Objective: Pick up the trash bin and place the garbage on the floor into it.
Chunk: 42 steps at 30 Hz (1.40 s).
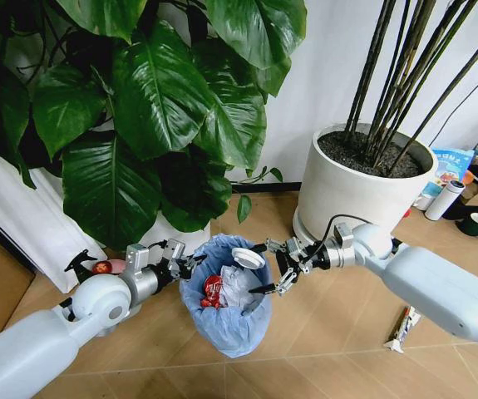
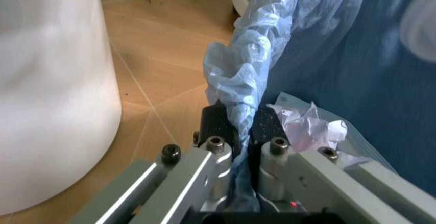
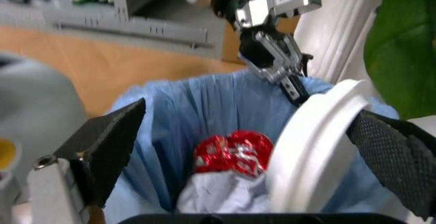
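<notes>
Left end effector (image 2: 235, 132) pinched on the trash bin (image 1: 226, 320) rim. Right end effector (image 1: 273, 268) spread wide above bin's mouth, white disc (image 3: 317, 147) loose between fingers.

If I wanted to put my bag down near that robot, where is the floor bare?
Bare floor lies between the trash bin and the slim wrapper. It is crowded around the bin: the left gripper pinches its bag rim, the right gripper is releasing a white disc over it, and the white plant pot stands behind.
</notes>
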Tool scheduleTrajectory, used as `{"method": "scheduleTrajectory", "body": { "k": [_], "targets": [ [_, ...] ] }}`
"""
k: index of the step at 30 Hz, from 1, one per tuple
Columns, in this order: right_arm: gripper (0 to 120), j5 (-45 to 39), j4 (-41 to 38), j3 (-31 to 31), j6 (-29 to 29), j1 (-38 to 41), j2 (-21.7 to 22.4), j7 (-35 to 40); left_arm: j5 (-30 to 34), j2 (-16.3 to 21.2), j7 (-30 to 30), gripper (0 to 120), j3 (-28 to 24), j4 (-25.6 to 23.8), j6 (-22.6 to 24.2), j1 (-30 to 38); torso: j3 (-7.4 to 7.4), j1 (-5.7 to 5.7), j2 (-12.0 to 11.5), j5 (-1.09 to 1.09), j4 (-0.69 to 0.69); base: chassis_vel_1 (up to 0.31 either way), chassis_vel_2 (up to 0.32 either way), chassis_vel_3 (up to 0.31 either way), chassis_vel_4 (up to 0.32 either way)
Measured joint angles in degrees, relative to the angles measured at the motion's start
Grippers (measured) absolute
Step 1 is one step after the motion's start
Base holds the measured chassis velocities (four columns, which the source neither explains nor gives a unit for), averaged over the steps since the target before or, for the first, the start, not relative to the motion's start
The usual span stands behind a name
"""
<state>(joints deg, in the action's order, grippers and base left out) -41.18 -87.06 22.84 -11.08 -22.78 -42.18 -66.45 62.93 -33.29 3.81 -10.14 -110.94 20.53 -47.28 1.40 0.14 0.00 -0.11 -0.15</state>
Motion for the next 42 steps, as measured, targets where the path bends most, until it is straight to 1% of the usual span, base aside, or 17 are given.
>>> {"method": "scheduleTrajectory", "body": {
  "k": [1,4,6,10,13,21,24,35,38,42],
  "targets": [
    [100,0.0,0.0,0.0,0.0,0.0,0.0,0.0,0.0,0.0,0.0,0,0.0,0.0,0.0,0.0,0.00,0.00,0.0,0.00,0.00,0.000,0.000,0.000,0.000],
    [100,5.7,0.6,-1.3,-2.1,1.3,-1.5,-1.1,-0.1,-0.1,0.0,0,-0.2,0.1,0.0,0.0,0.00,0.00,0.0,-0.01,0.01,0.000,0.000,0.000,0.000],
    [100,6.5,0.7,-1.3,-2.5,1.6,-1.7,-1.2,-0.1,-0.1,0.0,0,-0.3,0.1,0.0,0.1,0.00,0.00,0.0,0.00,0.01,0.000,0.000,0.000,0.000],
    [100,11.9,1.0,-2.4,-4.6,2.9,-3.2,-3.3,-0.1,-0.2,0.0,0,-0.4,0.1,0.1,0.3,0.00,0.00,0.0,0.01,0.00,0.000,0.000,0.000,0.000],
    [100,13.6,1.0,-2.9,-5.2,3.7,-4.0,-4.2,0.0,-0.3,0.0,0,-0.4,0.1,0.1,0.4,0.00,0.00,0.0,-0.01,0.01,0.000,0.000,0.000,0.000],
    [100,13.7,1.9,-2.8,-5.4,5.4,-4.0,-6.2,0.2,-0.4,0.1,0,-0.4,0.1,0.2,0.8,0.00,0.00,0.0,0.01,-0.01,0.000,0.000,0.000,0.000],
    [100,15.3,1.9,-2.9,-6.4,6.4,-4.1,-7.7,0.2,-0.4,0.1,0,-0.4,0.1,0.2,0.8,0.00,0.00,0.0,0.00,0.00,0.000,0.000,0.000,0.000],
    [100,18.7,1.3,-2.8,-7.8,7.7,-4.3,-8.9,0.4,-0.6,0.3,0,-0.2,0.4,0.2,0.7,0.00,0.00,0.0,0.00,0.00,0.000,0.000,0.000,0.000],
    [100,18.9,1.4,-2.9,-8.0,7.8,-4.6,-8.9,2.6,-1.6,0.1,0,0.7,0.5,-0.8,0.6,0.00,0.00,0.0,0.00,0.01,0.000,0.000,0.000,0.000],
    [100,18.0,1.8,-2.9,-7.9,8.0,-4.7,-8.5,2.2,-2.1,0.2,0,0.4,0.9,-0.4,1.5,0.00,0.00,0.0,0.02,-0.01,0.000,0.000,0.000,0.000]
  ]
}}
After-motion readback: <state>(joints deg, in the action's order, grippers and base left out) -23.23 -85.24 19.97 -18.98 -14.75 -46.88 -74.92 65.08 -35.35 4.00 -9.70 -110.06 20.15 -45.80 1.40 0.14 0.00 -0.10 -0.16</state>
